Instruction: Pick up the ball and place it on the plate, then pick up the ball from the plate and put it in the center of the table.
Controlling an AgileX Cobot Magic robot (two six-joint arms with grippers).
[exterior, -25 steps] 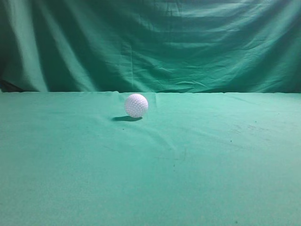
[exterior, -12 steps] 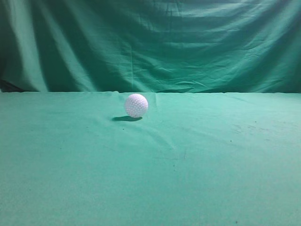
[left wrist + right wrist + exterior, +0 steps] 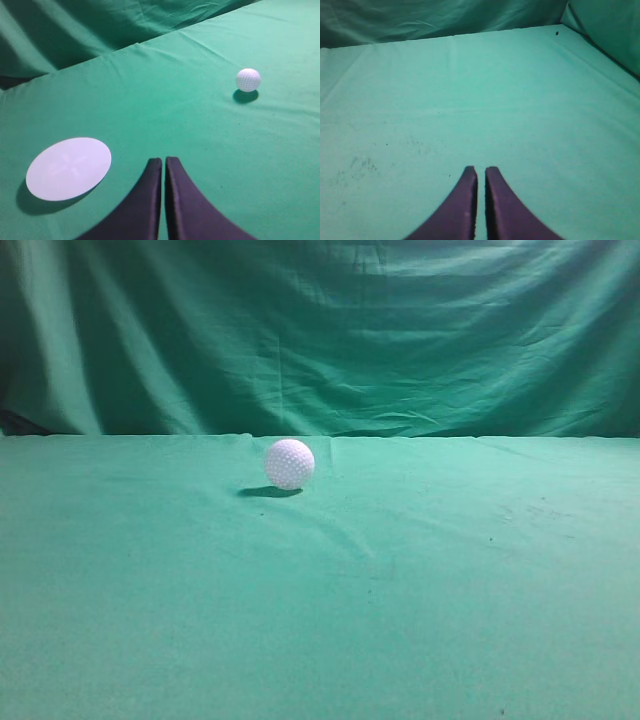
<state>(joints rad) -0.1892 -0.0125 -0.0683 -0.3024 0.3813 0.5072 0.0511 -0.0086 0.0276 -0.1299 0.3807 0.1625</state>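
Observation:
The white dimpled ball point(image 3: 290, 463) rests on the green cloth table point(image 3: 420, 590) near its far edge, left of the middle. It also shows in the left wrist view point(image 3: 248, 79), far ahead and to the right of my left gripper point(image 3: 163, 160). A flat white round plate point(image 3: 68, 168) lies on the cloth just left of the left gripper. The left gripper is shut and empty. My right gripper point(image 3: 480, 170) is shut and empty over bare cloth. Neither gripper shows in the exterior view.
A draped green backdrop curtain point(image 3: 330, 330) hangs behind the table. Dark specks point(image 3: 360, 165) mark the cloth left of the right gripper. The table's far edge point(image 3: 470, 35) and a fold of curtain at the right show in the right wrist view.

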